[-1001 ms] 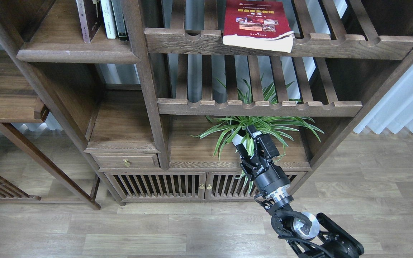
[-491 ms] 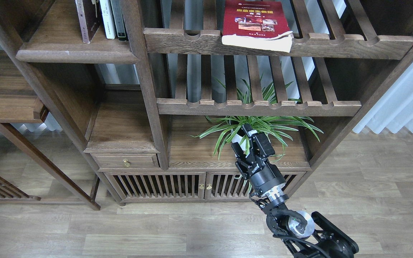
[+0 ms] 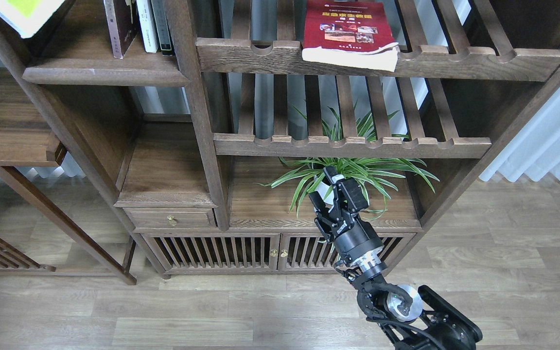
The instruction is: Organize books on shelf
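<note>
The scene is lit evenly by soft daylight, which is admitted through the pale curtain (image 3: pixel 557 131) at the right and through the gaps behind the slatted racks. Deep shadow is held in the recess under the solid shelf (image 3: pixel 100 75) and in the upper right corner. A bright sheen is seen on the floor (image 3: pixel 163 311). Focus is kept sharp throughout. Straight uprights are bent slightly outward toward the frame edges.

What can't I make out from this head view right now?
- Yellow-green book: cut off by the top-left corner; what holds it is out of frame.
- Left claw: not in view.
- Red book: top edge cropped by the frame.
- Plant pot: mostly hidden behind the right claw.
- Maroon book: top cropped.
</note>
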